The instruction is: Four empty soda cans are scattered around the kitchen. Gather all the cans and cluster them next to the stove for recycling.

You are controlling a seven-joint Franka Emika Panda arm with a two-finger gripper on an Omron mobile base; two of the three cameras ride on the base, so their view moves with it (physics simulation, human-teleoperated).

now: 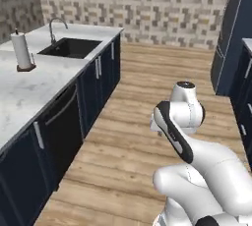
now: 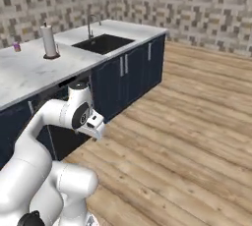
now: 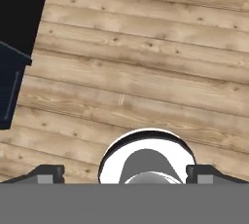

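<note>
Purple can [image 2: 16, 46] far back on counter [image 2: 29, 72], near towel roll [image 2: 48, 42]; likely light, thin-walled, easily dented; best gripped mid-body. Gripper [image 3: 124, 173] spread wide, empty, over floor [image 3: 146, 72].

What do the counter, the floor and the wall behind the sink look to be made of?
The counter looks like white marble, polished: faint grey veining on a smooth pale top. The floor looks like wood planks, matte, with visible grain, knots and board seams. The wall looks like small mosaic tile in beige, grey and brown squares. All of it is rendered, so these are looks only.
</note>
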